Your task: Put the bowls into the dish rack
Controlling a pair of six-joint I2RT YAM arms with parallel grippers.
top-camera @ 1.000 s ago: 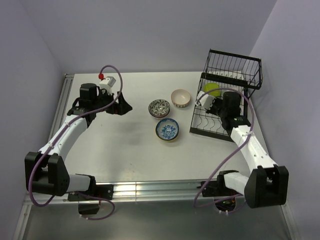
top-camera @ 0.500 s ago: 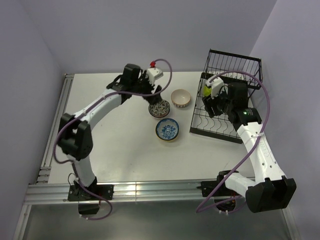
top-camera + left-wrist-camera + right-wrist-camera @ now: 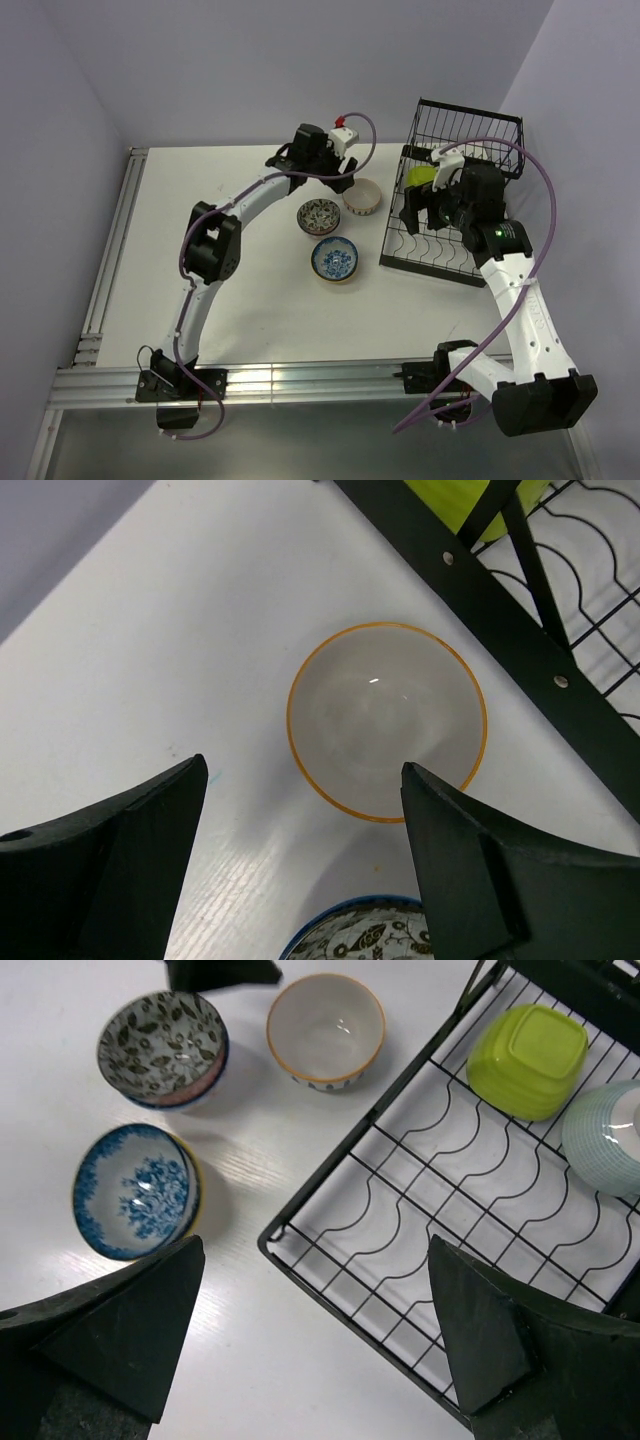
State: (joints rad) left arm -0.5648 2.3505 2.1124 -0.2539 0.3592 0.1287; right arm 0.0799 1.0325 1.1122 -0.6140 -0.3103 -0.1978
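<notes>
Left hand (image 3: 300,810) had swung across from the floral bowl (image 3: 162,1045), open above the cream bowl (image 3: 385,720) on the surface (image 3: 150,630), right hand (image 3: 312,1250) now spread open over the dish rack (image 3: 370,1115), lime-green bowl (image 3: 527,1060) racked beyond its right finger.

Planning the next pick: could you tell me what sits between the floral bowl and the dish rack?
The cream bowl sits between them, upright; the right wrist view shows it clearly.

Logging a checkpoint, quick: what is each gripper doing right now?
Left gripper: open, empty, over the cream bowl.
Right gripper: open, empty, over the rack.
</notes>
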